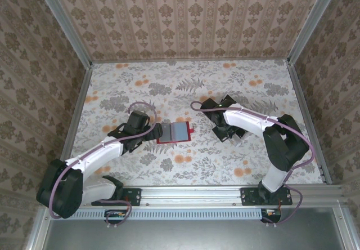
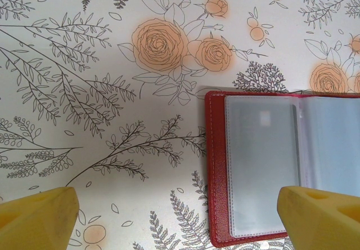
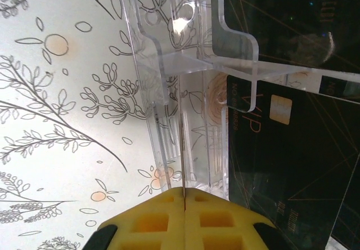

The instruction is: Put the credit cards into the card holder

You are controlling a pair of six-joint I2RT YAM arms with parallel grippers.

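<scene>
Left gripper (image 2: 177,222), jaws spread wide, stands at the left side of the open red card holder (image 1: 174,132), which lies flat at mid-table with its clear sleeves facing up. To the right, the right gripper (image 3: 184,219), jaws pressed together, meets a clear plastic tray (image 3: 185,64) holding black credit cards (image 3: 270,148). Whether a card is pinched cannot be told.

Left arm (image 1: 101,154) stretches from base forward and right, low over table. Left gripper (image 2: 177,222) spread wide, yellow fingers (image 2: 34,219) far apart. Right arm (image 1: 253,120) rises, folds inward toward centre. Right gripper (image 3: 184,196) closed, yellow pads (image 3: 152,222) pinching something thin.
</scene>
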